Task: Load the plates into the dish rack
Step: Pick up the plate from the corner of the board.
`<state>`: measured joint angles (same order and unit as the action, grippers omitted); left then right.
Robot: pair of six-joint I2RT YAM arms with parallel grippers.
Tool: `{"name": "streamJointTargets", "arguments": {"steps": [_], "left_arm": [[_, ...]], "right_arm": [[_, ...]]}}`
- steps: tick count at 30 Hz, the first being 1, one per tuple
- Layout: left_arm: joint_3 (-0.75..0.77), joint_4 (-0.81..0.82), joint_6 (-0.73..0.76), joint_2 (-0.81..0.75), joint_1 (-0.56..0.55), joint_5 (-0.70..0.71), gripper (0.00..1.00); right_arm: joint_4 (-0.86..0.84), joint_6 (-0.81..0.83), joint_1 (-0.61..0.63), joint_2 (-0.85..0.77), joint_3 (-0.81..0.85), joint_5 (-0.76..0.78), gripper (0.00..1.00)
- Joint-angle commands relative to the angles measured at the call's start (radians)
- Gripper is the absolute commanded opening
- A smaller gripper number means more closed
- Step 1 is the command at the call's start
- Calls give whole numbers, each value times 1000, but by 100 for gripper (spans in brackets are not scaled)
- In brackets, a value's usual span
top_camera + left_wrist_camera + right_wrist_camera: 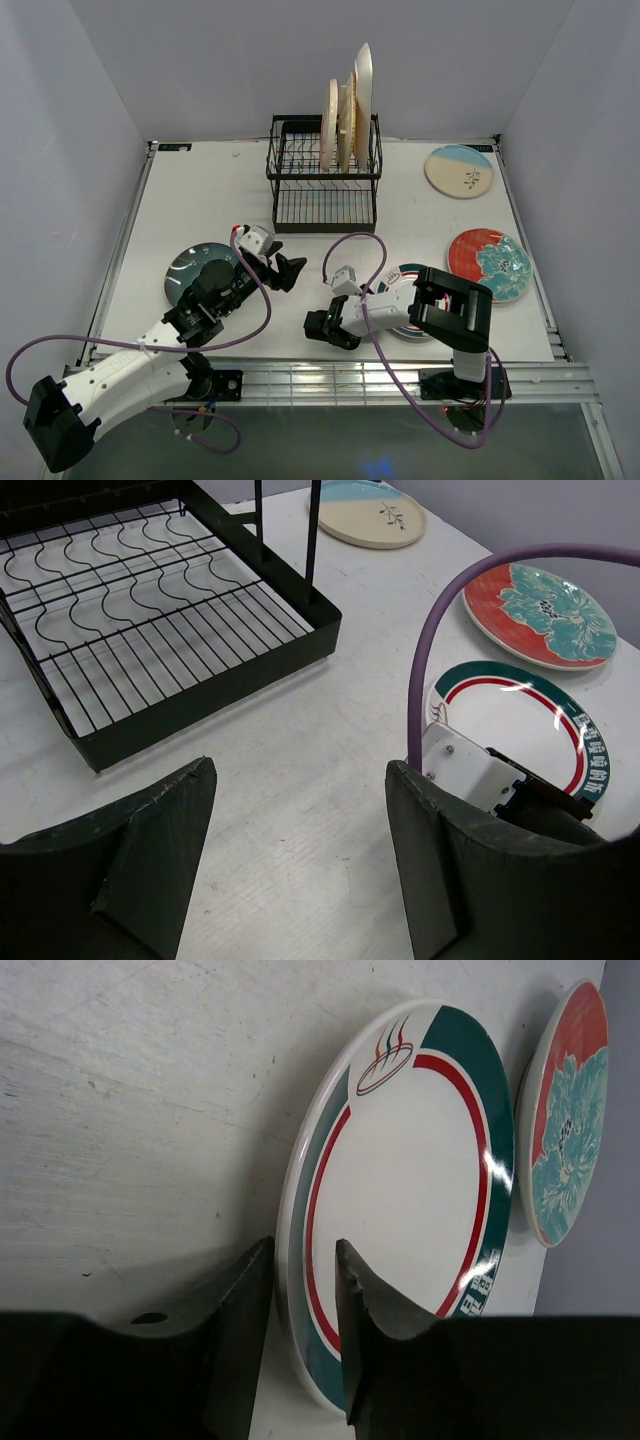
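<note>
The white plate with a teal-red rim [410, 1190] lies on the table at the near right, also seen from above [397, 274]. My right gripper [303, 1245] is closing on its near rim, one finger under the edge and one on the face; from above the gripper [378, 305] sits at the plate's left side. My left gripper [298, 780] hovers open over bare table, with nothing between its fingers [285, 270]. The black wire dish rack [325, 175] stands at the back with three plates [345, 110] upright in its upper tier.
A dark teal plate [190, 265] lies partly under my left arm. A red-teal floral plate [488, 263] and a cream-and-blue sprig plate [459, 170] lie flat along the right side. A purple cable [430, 640] arcs over the right wrist.
</note>
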<state>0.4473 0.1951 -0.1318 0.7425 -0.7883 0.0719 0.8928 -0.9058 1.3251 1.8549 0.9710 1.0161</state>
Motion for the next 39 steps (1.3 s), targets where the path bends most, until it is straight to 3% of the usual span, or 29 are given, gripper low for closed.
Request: {"name": "streamJointTargets", "arguments": {"steps": [1, 2, 6, 15, 25, 32, 39], "left_arm": [[-10, 12, 1, -15, 4, 6, 79], [-9, 9, 1, -17, 4, 5, 79], [-6, 4, 3, -20, 6, 6, 79], [1, -9, 3, -26, 9, 8, 78], [1, -23, -6, -63, 12, 3, 78], [4, -39, -6, -83, 14, 2, 78], [11, -80, -11, -153, 14, 121, 78]], "right_arm": [[12, -28, -6, 27, 21, -30, 36], [17, -30, -6, 26, 23, -30, 26], [23, -44, -4, 14, 21, -13, 8], [32, -100, 63, -60, 32, 81, 8], [17, -150, 233, -206, 25, 191, 8], [-248, 48, 298, -331, -51, 210, 8], [-709, 410, 324, -522, -181, 101, 8]]}}
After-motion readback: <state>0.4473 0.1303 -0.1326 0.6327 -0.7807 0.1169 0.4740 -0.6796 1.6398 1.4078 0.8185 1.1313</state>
